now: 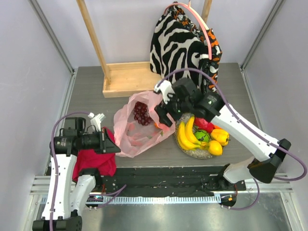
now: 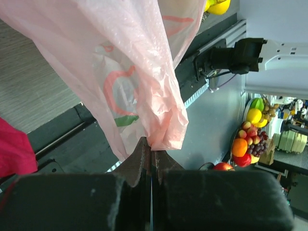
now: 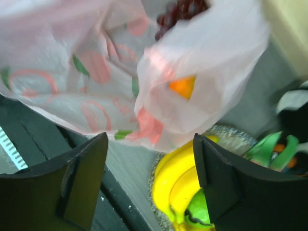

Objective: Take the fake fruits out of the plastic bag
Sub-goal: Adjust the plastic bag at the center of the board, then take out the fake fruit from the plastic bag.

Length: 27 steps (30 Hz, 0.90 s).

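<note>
Top external: crumpled translucent pink plastic bag [image 1: 129,134] holds dark red grapes [image 1: 141,113].

- Between the wide-apart jaws of the right gripper [image 3: 150,144], the gap is faced by a hanging fold of the plastic bag [image 3: 211,53]; an orange [image 3: 183,86] is seen through the film just ahead.
- Beneath those jaws, the way down is blocked by the banana bunch [image 3: 173,187] on the plate [image 3: 231,137].
- Farther ahead, past the fold, dark red grapes [image 3: 180,12] are seen uncovered.
- Beyond that gripper, passage is closed by the wooden frame [image 1: 127,79] and the zebra-patterned bag [image 1: 178,43].
- Between the jaws of the left gripper [image 2: 150,156] no gap is left; bag film is pinched there.
- Beside those jaws a red cloth [image 2: 14,149] is found; bare table [image 1: 91,98] is left on their far side.
</note>
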Motion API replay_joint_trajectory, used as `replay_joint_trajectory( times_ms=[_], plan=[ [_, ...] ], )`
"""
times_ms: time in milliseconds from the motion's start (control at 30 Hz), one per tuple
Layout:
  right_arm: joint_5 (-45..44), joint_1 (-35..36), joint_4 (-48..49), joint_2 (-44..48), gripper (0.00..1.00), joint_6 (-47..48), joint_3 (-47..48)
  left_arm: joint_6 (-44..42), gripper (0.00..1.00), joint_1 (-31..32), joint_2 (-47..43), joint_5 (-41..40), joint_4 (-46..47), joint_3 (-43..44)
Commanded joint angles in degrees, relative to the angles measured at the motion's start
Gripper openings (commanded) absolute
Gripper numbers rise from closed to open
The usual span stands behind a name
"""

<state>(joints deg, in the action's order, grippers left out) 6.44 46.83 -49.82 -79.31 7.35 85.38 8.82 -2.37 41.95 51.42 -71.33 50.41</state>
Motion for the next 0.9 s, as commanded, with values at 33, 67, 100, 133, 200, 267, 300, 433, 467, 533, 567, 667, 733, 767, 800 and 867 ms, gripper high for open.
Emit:
replay_joint_trajectory(
  times_ms=[33,67,100,133,200,267,300,433,467,533,567,667,733,767,800,867],
  plan=[
    [11.0,0.0,-1.1,-8.4,0.7,7.5,16.0,3.0,0.0,3.5,0.1,-1.1,5.1,-0.9],
    [13.5,0.2,0.5,-9.3,0.68,7.3,15.5,4.5,0.0,3.5,0.1,-0.9,5.9,-2.1],
    [16.5,0.9,2.0,-10.4,0.66,7.3,14.2,5.0,0.0,3.3,-0.1,-0.6,7.6,-2.7],
    [19.5,1.6,3.2,-11.8,0.61,7.6,14.0,5.3,0.0,3.0,-0.5,-0.2,8.1,-3.1],
    [21.1,2.2,3.6,-16.7,0.57,7.4,15.2,5.1,0.0,0.0,0.0,-0.1,7.8,-3.0],
    [21.1,2.3,3.1,-20.1,0.51,6.7,14.8,4.8,0.0,-1.5,1.4,-0.1,7.6,-2.5],
    [20.7,2.3,3.8,-20.3,0.51,6.7,13.4,4.8,0.0,-2.2,1.7,-0.2,7.7,-2.3],
    [9.4,2.3,8.4,-23.6,0.57,0.5,8.3,5.1,0.0,-3.9,0.7,-0.2,7.3,-1.9],
    [5.1,2.3,9.3,-24.3,0.62,-1.2,7.3,5.2,0.0,-3.9,-0.9,0.2,7.3,-2.1],
    [0.2,2.2,11.3,-25.5,0.72,-1.7,6.1,5.6,0.0,-3.8,-3.1,0.5,8.0,-3.2],
    [-5.7,2.3,11.6,-26.2,0.74,-0.9,5.5,6.0,0.0,-2.9,-4.3,0.4,9.9,-3.7],
    [-15.1,2.3,12.7,-28.9,0.83,1.4,5.1,6.5,0.0,-2.7,-5.0,-0.6,10.7,-3.4],
    [-15.9,2.3,12.9,-30.5,0.84,3.0,5.1,6.7,0.0,-3.3,-5.0,0.1,11.5,-3.7],
    [-16.9,2.3,13.0,-30.9,0.84,4.6,4.8,6.7,0.0,-3.3,-5.2,0.2,12.6,-4.0],
    [-17.7,2.3,13.6,-31.3,0.85,5.4,4.4,6.9,0.0,-3.3,-5.4,-0.1,13.5,-4.5],
    [-19.8,2.3,14.4,-32.0,0.9,6.8,2.7,8.1,0.0,-3.6,-5.3,0.2,15.4,-5.7]
  ],
)
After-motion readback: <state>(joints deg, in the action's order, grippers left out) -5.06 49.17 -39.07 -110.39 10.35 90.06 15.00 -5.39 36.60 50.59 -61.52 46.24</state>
